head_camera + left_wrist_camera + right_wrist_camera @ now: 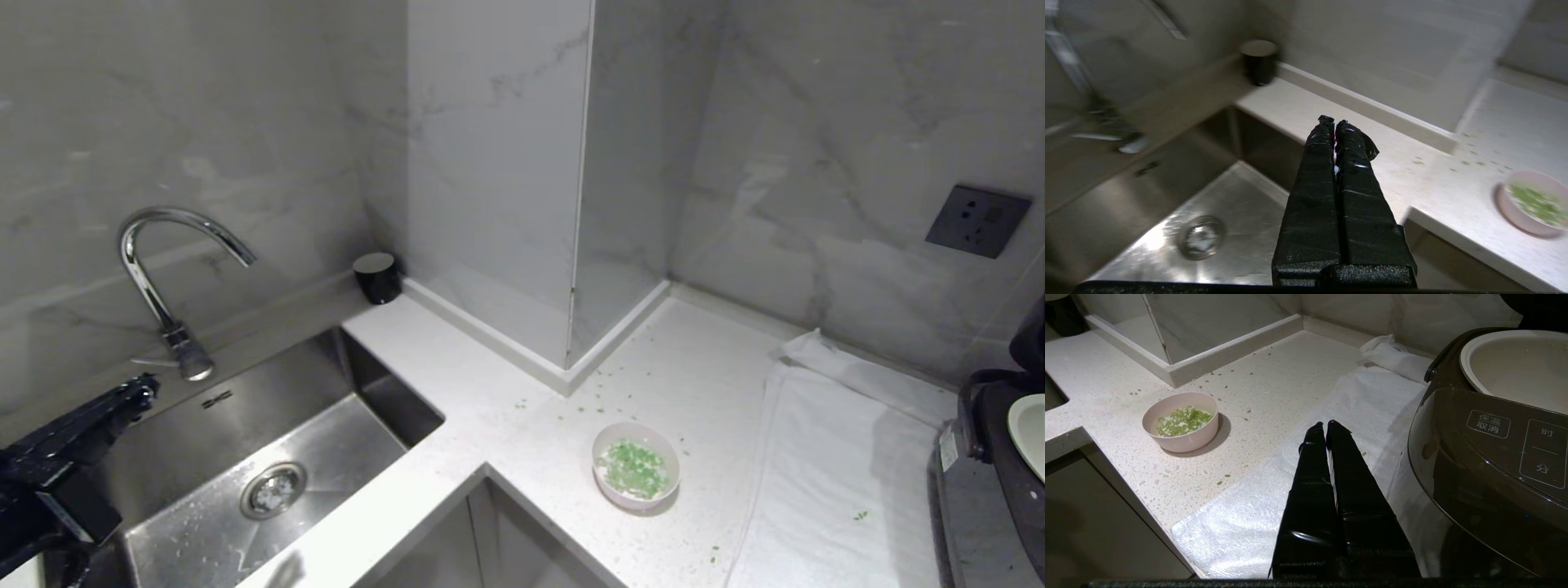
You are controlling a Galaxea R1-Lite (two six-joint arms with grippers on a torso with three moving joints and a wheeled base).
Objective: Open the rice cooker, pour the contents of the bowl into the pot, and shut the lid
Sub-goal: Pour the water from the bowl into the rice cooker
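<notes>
Steel sink (pixel 245 457), chrome faucet (pixel 163 269), black cup (pixel 377 278), white towel (pixel 841 474), wall socket (pixel 977 220).

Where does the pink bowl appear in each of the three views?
Head view: the bowl on the counter, lower centre.
Left wrist view: at the right edge, blurred.
Right wrist view: at the left, beside the white towel.
Shared landmark: the marble column's base corner.

Pale pink bowl (pixel 636 465) upright on my counter, holding chopped green bits (pixel 635 468). Dark brown rice cooker (pixel 1490 457) far right on white towel, cream inner pot (pixel 1515 367) exposed, looks empty. Lid barely visible.
</notes>
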